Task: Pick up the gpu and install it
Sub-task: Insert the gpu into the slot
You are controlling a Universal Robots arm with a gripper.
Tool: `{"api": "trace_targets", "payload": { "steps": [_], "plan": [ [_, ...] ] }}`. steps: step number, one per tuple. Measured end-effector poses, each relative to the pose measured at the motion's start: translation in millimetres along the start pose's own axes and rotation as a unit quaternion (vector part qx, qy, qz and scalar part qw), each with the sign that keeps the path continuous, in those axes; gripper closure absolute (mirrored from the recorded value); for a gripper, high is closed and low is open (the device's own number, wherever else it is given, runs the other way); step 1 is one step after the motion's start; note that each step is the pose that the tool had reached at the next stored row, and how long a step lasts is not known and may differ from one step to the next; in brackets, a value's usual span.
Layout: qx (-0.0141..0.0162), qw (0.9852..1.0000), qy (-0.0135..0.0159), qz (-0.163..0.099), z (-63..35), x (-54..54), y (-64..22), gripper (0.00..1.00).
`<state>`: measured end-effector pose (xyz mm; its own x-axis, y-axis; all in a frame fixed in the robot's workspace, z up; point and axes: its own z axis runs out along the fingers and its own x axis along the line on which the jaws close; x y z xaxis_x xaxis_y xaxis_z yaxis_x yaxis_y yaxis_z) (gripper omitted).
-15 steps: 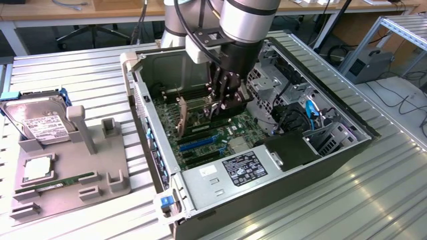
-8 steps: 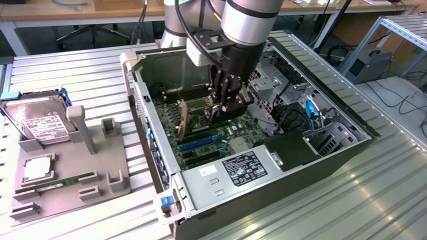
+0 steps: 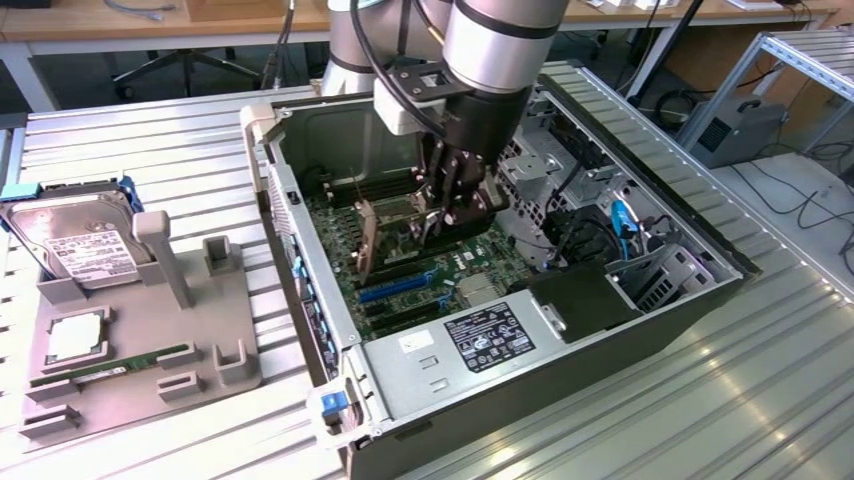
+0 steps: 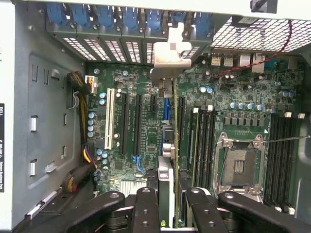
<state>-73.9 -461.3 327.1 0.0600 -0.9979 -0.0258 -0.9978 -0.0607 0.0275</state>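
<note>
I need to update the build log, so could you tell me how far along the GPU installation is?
Done: the gpu is off the parts tray and inside the computer case. In hand: the gripper holds it upright, edge-on over the motherboard slots, bracket toward the rear openings. Left: whether it is fully seated cannot be told.

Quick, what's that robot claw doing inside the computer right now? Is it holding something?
Gripper: shut on the gpu, holding it upright on edge over the motherboard slots inside the computer case.
</note>
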Motion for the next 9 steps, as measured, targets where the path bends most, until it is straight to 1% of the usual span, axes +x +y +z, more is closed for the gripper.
{"api": "trace_targets", "payload": {
  "steps": [9],
  "plan": [
    [0.0000,1.0000,0.0000,0.000,0.3,2.4,0.1,0.73]
  ]
}}
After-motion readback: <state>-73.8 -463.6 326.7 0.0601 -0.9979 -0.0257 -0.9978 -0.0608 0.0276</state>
